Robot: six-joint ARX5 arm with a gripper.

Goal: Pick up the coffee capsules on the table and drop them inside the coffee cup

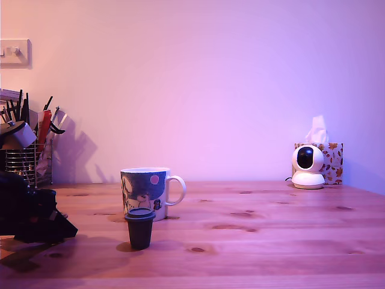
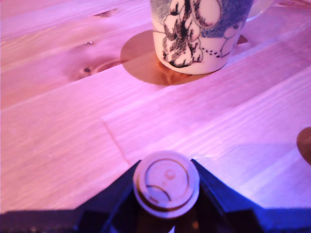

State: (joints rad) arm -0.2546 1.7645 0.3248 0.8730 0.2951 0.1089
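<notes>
In the exterior view we see a wooden tabletop (image 1: 271,241) under pink-purple light. The white mug (image 1: 146,191) with its cartoon picture stands left of centre, its handle turned to the exterior view's right. A dark capsule (image 1: 140,228) stands upright just in front of the mug, wide lid on top, close to it but apart. At the exterior view's left edge we make out the dark bulk of the arm (image 1: 30,211) low over the tabletop; its tool is not clear here. Behind it a wire rack (image 1: 27,162) holds utensils, and a light switch (image 1: 15,52) sits on the wall. Far to the exterior view's right, a small white camera (image 1: 308,167) stands before a tissue box (image 1: 331,161)

In the wrist view we see the tool (image 2: 166,194) closed on a second capsule (image 2: 166,183), its round lid facing the camera between the two black fingers (image 2: 221,199). The mug (image 2: 201,34) stands beyond on the tabletop (image 2: 63,121), well apart from the tool
</notes>
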